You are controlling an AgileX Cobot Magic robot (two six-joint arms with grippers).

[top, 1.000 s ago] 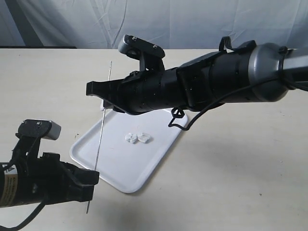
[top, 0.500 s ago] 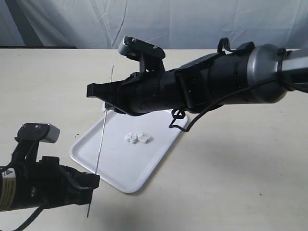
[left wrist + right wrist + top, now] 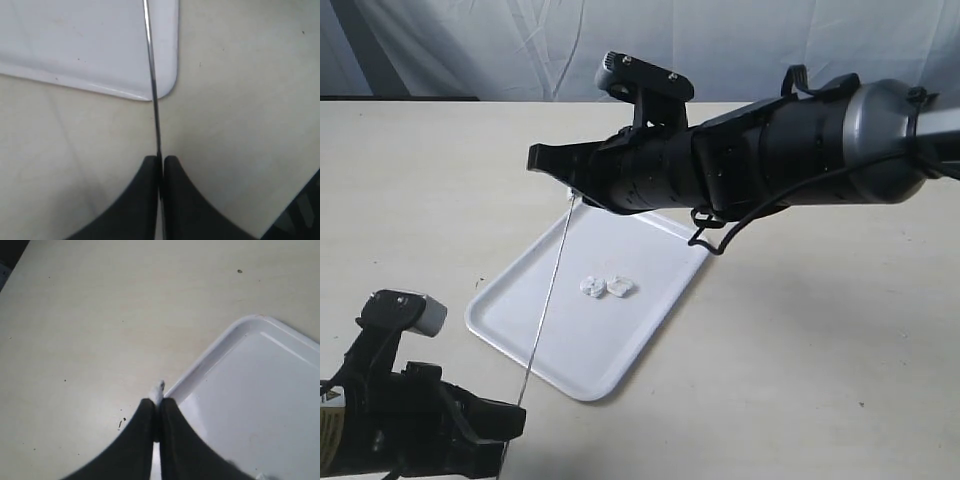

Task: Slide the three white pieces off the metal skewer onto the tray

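The tray (image 3: 650, 300) by the right tool (image 3: 157, 405) held two white pieces (image 3: 605, 287); that tool's tips pinched a third piece (image 3: 159, 388). The left tool (image 3: 161, 162) clamped the thin, straight skewer (image 3: 152, 90).

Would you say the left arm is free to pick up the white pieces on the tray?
Probably not: the left gripper is shut on the metal skewer, though nothing seems to cover the white pieces.
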